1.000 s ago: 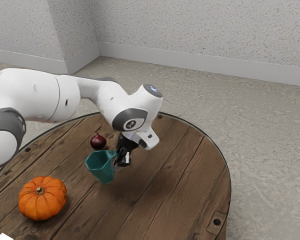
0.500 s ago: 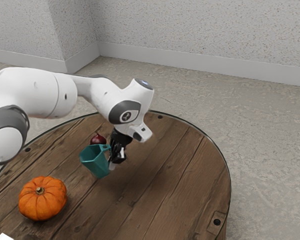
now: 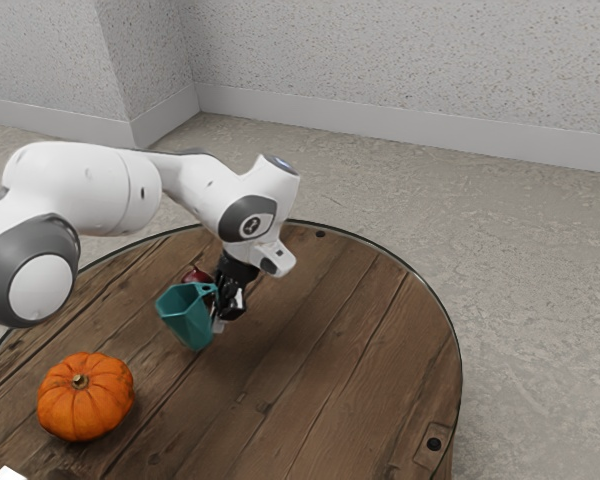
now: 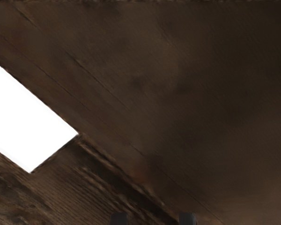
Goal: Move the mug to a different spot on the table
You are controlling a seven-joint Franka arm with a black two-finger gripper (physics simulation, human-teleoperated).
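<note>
The teal mug (image 3: 186,312) hangs tilted just above the round wooden table (image 3: 360,350), left of centre in the exterior view. My black gripper (image 3: 221,308) is shut on the mug's handle on its right side, with the white arm coming in from the exterior view's left. The mug's upper edge partly hides a dark red onion (image 3: 192,273) behind it. Dark wooden planks (image 4: 178,93) pass under the hand in the wrist view, and my dark fingertips (image 4: 118,218) show at the lower edge.
An orange pumpkin (image 3: 84,395) sits near the table's front left. A small white thing (image 3: 0,472) lies at the lower left corner. A white patch (image 4: 23,126) lies on the planks in the wrist view. The table's right half is bare wood.
My hand has carried the mug toward the exterior view's left and slightly back, closer to the onion. The pumpkin has not moved.
</note>
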